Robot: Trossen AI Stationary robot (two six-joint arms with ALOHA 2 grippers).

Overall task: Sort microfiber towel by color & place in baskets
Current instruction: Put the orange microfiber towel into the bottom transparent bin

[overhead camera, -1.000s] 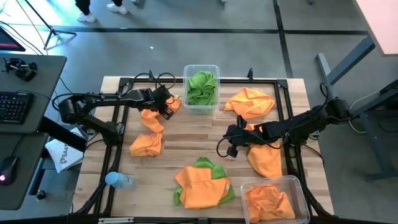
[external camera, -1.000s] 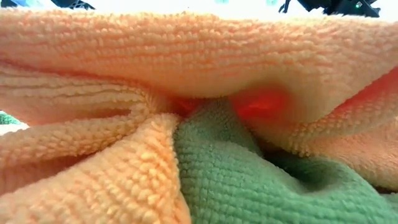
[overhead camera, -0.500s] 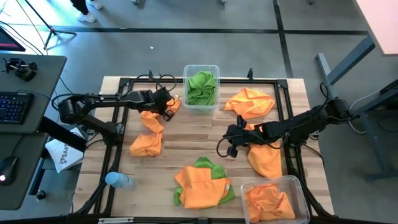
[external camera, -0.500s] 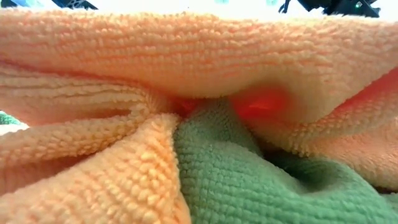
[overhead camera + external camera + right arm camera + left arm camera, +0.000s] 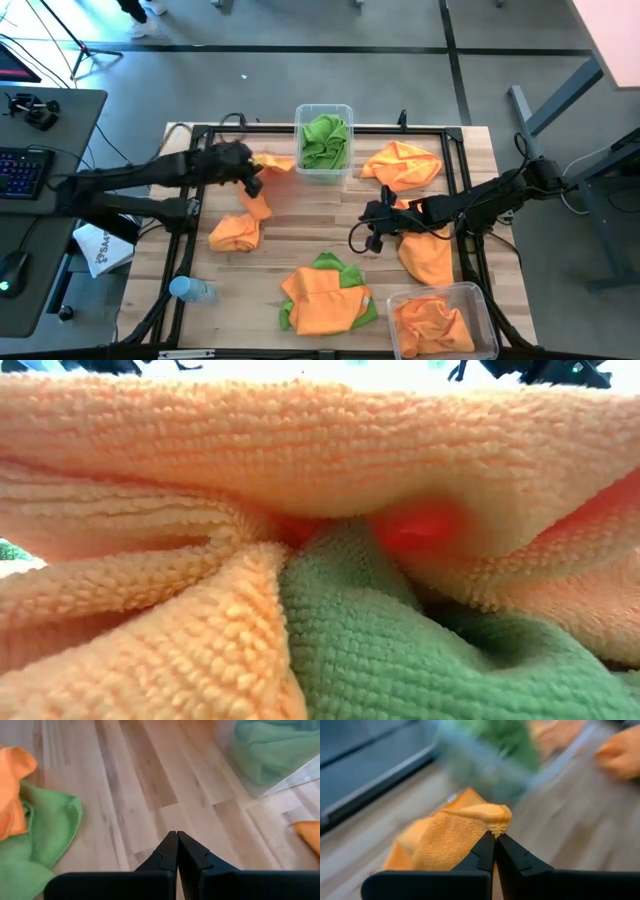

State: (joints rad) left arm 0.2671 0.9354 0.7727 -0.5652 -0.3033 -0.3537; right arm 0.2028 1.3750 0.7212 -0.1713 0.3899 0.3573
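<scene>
Pinching a soft orange microfiber towel [image 5: 451,834] in my left pincer [image 5: 495,839], I lift it beside the clear green-filled tub [image 5: 324,142]. Next it needs carrying to the clear orange-filled tub [image 5: 441,318]. My right pincer [image 5: 177,840] waits, fingers together, empty.

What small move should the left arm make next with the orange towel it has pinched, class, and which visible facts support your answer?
Probably lift and carry it toward the basket of orange towels at the near right corner. The left gripper is shut on an orange towel right beside the basket of green towels, the wrong colour for it. The right gripper waits shut above bare table.
</scene>
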